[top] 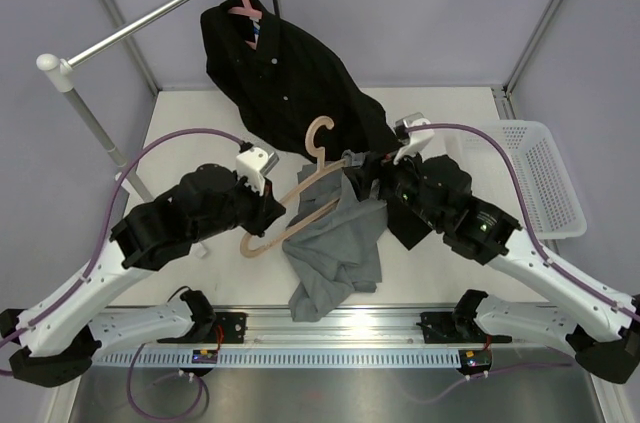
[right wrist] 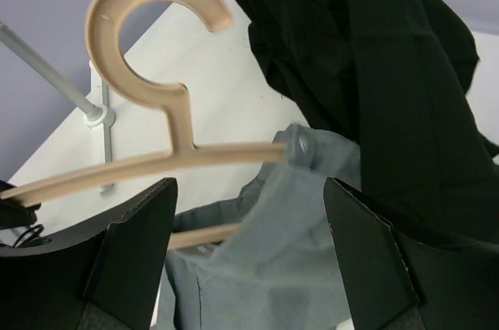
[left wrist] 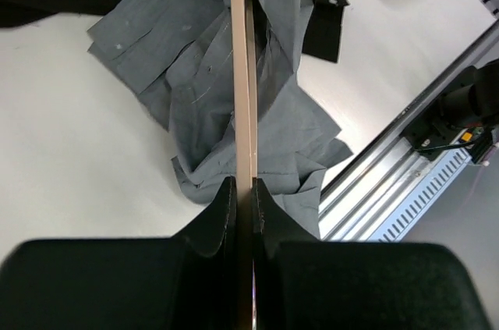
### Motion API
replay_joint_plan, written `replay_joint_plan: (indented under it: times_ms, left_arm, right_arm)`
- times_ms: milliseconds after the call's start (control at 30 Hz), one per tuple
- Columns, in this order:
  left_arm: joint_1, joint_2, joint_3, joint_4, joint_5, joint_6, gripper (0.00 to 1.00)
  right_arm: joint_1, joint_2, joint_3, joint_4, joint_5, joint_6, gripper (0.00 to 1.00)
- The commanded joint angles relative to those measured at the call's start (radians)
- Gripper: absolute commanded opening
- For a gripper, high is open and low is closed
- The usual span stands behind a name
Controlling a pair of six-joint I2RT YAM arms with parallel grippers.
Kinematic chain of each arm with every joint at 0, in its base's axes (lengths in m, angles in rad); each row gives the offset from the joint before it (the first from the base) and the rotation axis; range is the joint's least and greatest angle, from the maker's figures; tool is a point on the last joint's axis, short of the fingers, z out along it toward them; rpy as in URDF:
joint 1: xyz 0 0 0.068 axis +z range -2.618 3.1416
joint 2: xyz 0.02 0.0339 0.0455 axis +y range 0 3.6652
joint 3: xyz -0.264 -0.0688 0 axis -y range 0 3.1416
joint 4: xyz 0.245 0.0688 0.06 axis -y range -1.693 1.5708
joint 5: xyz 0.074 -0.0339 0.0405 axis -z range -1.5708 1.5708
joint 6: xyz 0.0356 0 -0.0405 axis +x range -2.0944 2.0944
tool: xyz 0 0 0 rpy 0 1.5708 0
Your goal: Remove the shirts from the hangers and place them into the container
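Step in hand: stripping the grey shirt (top: 335, 253) off the tan hanger (right wrist: 148, 162); I judge it about half off, one shoulder on the hanger's right end, the rest drooping to the bench (top: 190, 123).
Left tool (left wrist: 243, 189): clamped tight on the thin arm of the tan hanger, holding it up off the bench at the 9 o'clock side of the shirt.
Right tool (right wrist: 249, 189): fingers spread wide; grey cloth and the hanger's right end sit between them, nothing pinched.
Grey shirt, place: middle of the bench, its heap trailing toward 6 o'clock, near the arm rail.
Black shirt (top: 290, 83): at 12 o'clock, hung on the pink hanger (top: 243, 5) from the rail (top: 150, 11); its lower edge drapes down just beside the right tool.
Basket (top: 550, 178): at 3 o'clock, well apart from both shirts; no cloth shows in it.
Your next move: close the right tool on the grey collar or shoulder only; draw it toward 3 o'clock while the left tool keeps the hanger fixed.
Watch for: black cloth hanging close at 1 o'clock of the right tool; you could catch it by mistake.
Left to do, by my reading: both shirts have yet to reach the basket.
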Motion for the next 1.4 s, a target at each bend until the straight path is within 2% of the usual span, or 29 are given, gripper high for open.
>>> replay_joint_plan:
  times_ms: [0,167,333,467,667,733,767,800,833,867,967,1000,1267,1367]
  left_arm:
    - [0.003,-0.04,-0.034,0.002,-0.078,-0.029,0.0]
    - [0.003,-0.08,-0.07,-0.026,-0.108,-0.062,0.0]
    - [0.003,-0.134,-0.076,-0.089,-0.174,-0.127,0.0]
    - [0.003,-0.142,-0.074,-0.086,-0.147,-0.131,0.0]
    - [0.003,-0.135,-0.074,-0.087,-0.134,-0.127,0.0]
    - [0.003,-0.149,-0.074,-0.087,-0.137,-0.127,0.0]
    - [0.003,-0.155,-0.076,-0.089,-0.139,-0.128,0.0]
    - [0.003,-0.166,-0.076,-0.087,-0.139,-0.13,0.0]
    - [0.003,-0.172,-0.077,-0.087,-0.139,-0.13,0.0]
    - [0.003,-0.181,-0.077,-0.089,-0.139,-0.131,0.0]
    - [0.003,-0.204,-0.082,-0.105,-0.151,-0.137,0.0]
    - [0.003,-0.207,-0.08,-0.115,-0.171,-0.14,0.0]
    - [0.003,-0.212,-0.08,-0.228,-0.337,-0.209,0.0]
    - [0.003,-0.211,-0.082,-0.26,-0.4,-0.243,0.0]
  right_arm:
    - [-0.003,-0.075,-0.049,-0.052,0.066,0.099,0.86]
    - [-0.003,-0.131,-0.112,-0.052,0.046,0.135,0.87]
    - [-0.003,-0.105,-0.154,-0.046,0.038,0.173,0.86]
    - [-0.003,0.019,-0.177,0.056,-0.058,0.26,0.85]
    - [-0.003,0.236,-0.103,0.125,-0.046,0.288,0.82]
    - [-0.003,0.297,-0.071,0.121,-0.017,0.291,0.75]
    - [-0.003,0.317,-0.062,0.115,0.015,0.291,0.65]
    - [-0.003,0.351,-0.043,0.103,0.062,0.294,0.51]
    - [-0.003,0.366,-0.037,0.103,0.063,0.294,0.51]
    - [-0.003,0.378,-0.031,0.09,0.111,0.297,0.36]
    - [-0.022,0.408,-0.025,0.054,0.202,0.317,0.13]
    - [-0.046,0.409,-0.028,0.038,0.217,0.325,0.01]
    - [-0.209,0.293,-0.115,-0.04,0.248,0.353,0.0]
    - [-0.217,0.248,-0.132,-0.072,0.245,0.33,0.0]
